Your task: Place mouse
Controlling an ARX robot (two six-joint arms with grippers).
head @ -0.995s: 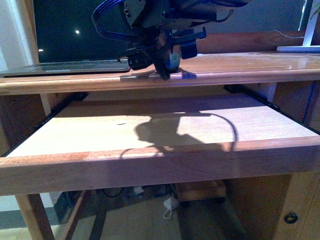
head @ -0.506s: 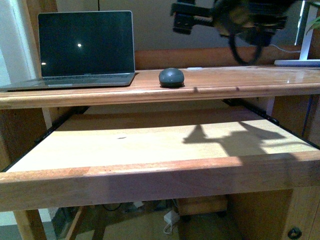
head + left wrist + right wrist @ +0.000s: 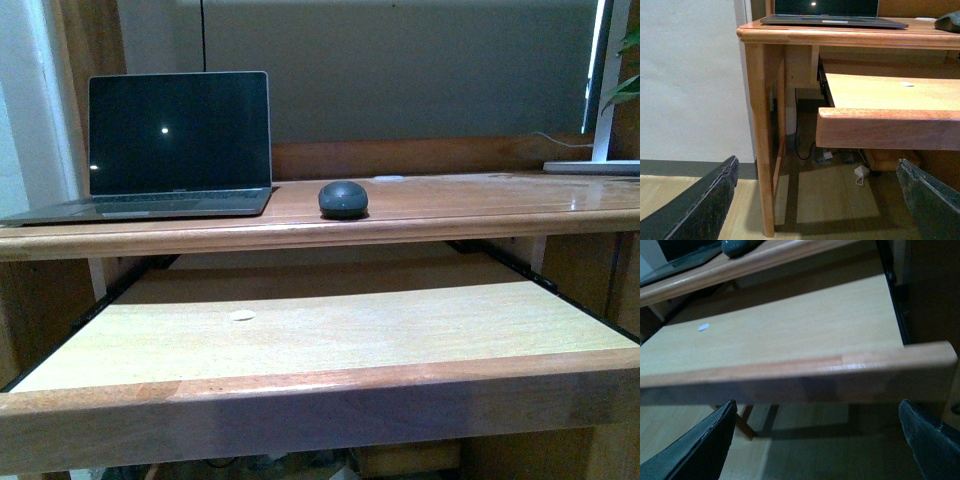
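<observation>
The dark blue-grey mouse point(image 3: 343, 198) rests on the wooden desk top point(image 3: 450, 205), just right of the laptop point(image 3: 170, 145); nothing touches it. It also shows at the edge of the left wrist view as the mouse point(image 3: 950, 22) and in the right wrist view as the mouse point(image 3: 738, 246). Neither arm appears in the front view. My left gripper point(image 3: 820, 197) hangs open, low beside the desk's left leg, over the floor. My right gripper point(image 3: 822, 440) is open below the pulled-out tray's front edge, with nothing between its fingers.
The keyboard tray point(image 3: 330, 330) is pulled out under the desk top, with a small pale sticker point(image 3: 241, 315) on it. A white lamp base point(image 3: 590, 165) stands at the far right. Cables and a white adapter point(image 3: 860, 172) lie on the floor beneath.
Two seconds ago an arm held its gripper at the mouse on the desk top. It rose away to the upper right and has now left the front view; the mouse stays put.
</observation>
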